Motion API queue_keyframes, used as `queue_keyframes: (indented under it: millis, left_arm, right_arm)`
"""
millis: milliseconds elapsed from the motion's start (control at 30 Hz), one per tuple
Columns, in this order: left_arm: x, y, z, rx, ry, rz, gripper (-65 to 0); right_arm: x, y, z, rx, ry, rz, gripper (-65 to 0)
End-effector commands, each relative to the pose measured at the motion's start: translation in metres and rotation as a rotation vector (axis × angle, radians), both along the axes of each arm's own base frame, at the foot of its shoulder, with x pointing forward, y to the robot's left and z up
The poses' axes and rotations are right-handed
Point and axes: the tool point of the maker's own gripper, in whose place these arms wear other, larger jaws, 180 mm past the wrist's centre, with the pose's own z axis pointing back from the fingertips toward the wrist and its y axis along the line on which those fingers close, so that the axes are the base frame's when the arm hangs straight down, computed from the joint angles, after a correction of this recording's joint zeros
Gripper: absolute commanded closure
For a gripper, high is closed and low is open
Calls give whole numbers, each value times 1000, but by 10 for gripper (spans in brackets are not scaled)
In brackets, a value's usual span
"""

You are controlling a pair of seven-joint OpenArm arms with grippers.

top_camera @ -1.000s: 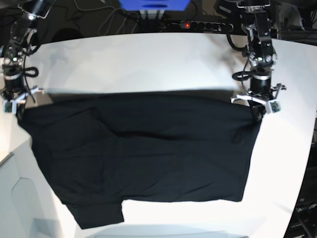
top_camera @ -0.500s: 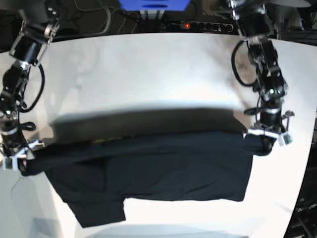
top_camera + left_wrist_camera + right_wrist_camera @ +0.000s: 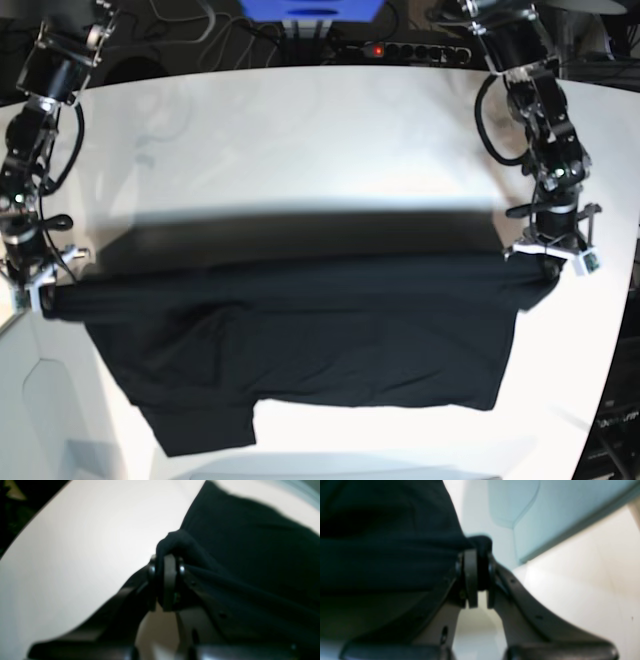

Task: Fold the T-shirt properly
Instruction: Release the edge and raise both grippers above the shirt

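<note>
— Where is the T-shirt [image 3: 300,340] lying?
— On the white worktop [image 3: 300,140], its upper edge lifted.
— And the fingers?
— The left gripper [image 3: 547,262] and right gripper [image 3: 42,296] are each pinching a corner of it.

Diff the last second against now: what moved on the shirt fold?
Both grippers, left gripper and right gripper, carried the far edge of the T-shirt toward the camera, folding it over the near part; since half a second ago the edge lifted back slightly. More of the white table is bare behind it. Unchanged: both grips stay shut on the cloth corners, and the near hem and sleeve lie where they were.
</note>
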Motion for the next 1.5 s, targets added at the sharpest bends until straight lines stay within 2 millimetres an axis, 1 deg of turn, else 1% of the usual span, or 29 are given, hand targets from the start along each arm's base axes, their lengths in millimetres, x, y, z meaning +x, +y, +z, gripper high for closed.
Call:
queue_keyframes:
  millis: [0,33,133,200,267,333,433,500,633,767,900,967,1067,1133,1233,1333,1467]
  left_arm:
    - [3,6,21,40,-59,8,-1]
    - [-3,7,18,45,-48,10,-1]
    - [-20,2,12,59,-20,-4,-1]
    - [-31,-3,5,56,2,-11,-1]
    - [-41,-8,-1,44,17,-7,-1]
    - [-53,-9,-9,43,45,-7,-1]
    - [-69,-14,-24,35,95,-16,-1]
    - [-78,-17,-35,13,121,-6,-1]
    - [-93,-23,-49,-4,162,-4,-1]
    - [-107,-25,-58,-21,194,9,-1]
    - [-122,-24,-66,-15,234,7,-1]
    - [-128,-24,-69,-15,249,7,-1]
    - [-137,-24,-73,-9,272,3,-1]
    - [-145,-25,-75,-10,287,6,-1]
    - [-161,-24,-82,-10,328,5,-1]
    - [-175,-24,-88,-7,362,5,-1]
    - [-187,-24,-92,-6,391,5,-1]
  right_arm:
    - [1,-6,27,-24,-85,-9,0]
    - [-7,-5,24,-21,-81,-15,0]
    - [-31,-11,17,-25,-67,-50,0]
    - [-45,-12,6,-20,-39,-63,0]
    - [-61,-17,-2,-27,-8,-77,0]
    - [-78,-13,-16,-24,35,-80,0]
    - [-103,-17,-25,-30,74,-103,0]
    - [-114,-14,-32,-27,100,-104,0]
    - [-137,-13,-46,-31,162,-100,0]
    - [-153,-10,-57,-23,203,-103,0]
    - [-167,-20,-59,-31,224,-134,0]
    - [-170,-21,-61,-28,231,-139,0]
    - [-183,-20,-69,-26,268,-140,0]
    - [-187,-20,-72,-27,280,-140,0]
    - [-189,-20,-72,-29,282,-140,0]
    - [-198,-21,-75,-34,307,-138,0]
    - [-201,-21,-77,-33,315,-139,0]
